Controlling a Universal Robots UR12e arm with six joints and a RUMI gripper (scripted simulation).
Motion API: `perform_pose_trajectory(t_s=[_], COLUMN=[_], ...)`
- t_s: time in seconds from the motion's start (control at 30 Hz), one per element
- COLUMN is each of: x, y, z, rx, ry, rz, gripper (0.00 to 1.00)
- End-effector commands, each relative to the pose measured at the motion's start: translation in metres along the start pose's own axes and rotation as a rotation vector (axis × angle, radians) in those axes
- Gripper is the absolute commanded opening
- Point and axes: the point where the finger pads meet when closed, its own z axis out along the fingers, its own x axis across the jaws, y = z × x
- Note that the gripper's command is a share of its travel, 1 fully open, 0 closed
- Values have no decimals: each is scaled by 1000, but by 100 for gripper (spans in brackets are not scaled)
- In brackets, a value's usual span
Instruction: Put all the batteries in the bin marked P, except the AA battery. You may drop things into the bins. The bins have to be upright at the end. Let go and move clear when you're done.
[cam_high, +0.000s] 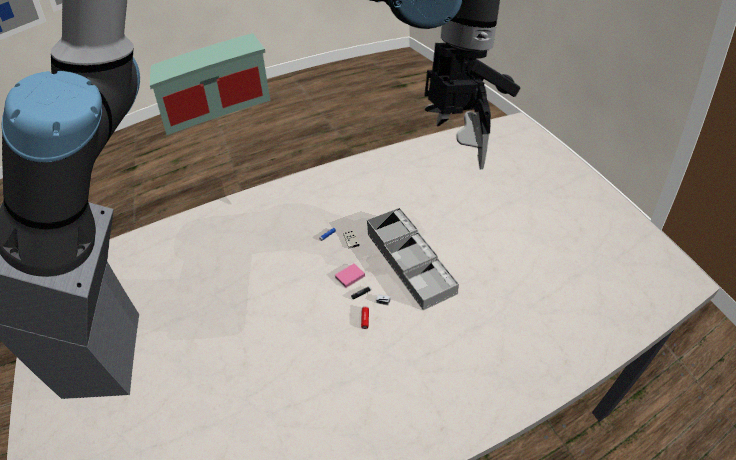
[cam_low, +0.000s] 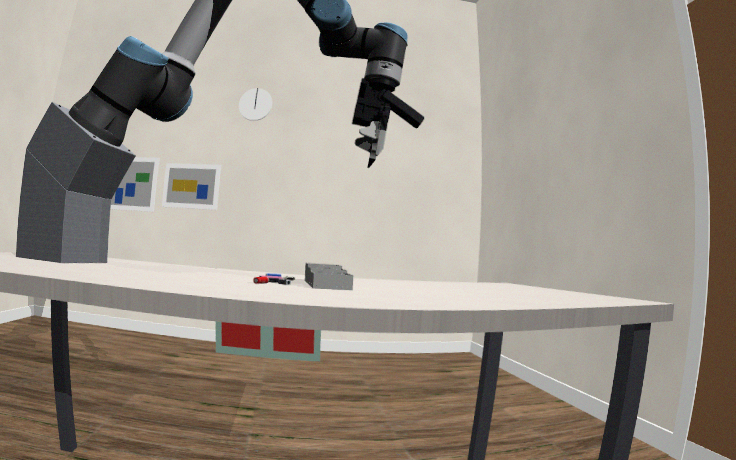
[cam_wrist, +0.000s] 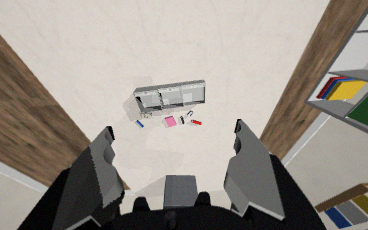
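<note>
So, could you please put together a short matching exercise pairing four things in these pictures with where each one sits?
Things:
1. gripper
2. red cylinder
3. pink block
4. blue cylinder

Places or states:
A. lying near the far end of the row of bins, beside a small white piece
B. high above the table, open, holding nothing
C. flat on the table about midway along the row of bins
D. nearest the front edge of the table among the small items

Pairs: 1-B, 2-D, 3-C, 4-A
</note>
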Motion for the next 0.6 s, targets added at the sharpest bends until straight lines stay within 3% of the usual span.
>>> perform_pose_trajectory(t_s=[0.0,0.53,0.57], x=[0,0,0], y=[-1,-1,-2], z=[-1,-1,7], rx=[1,1,1], ry=[0,0,0], rz=[0,0,0], gripper=[100,100,4])
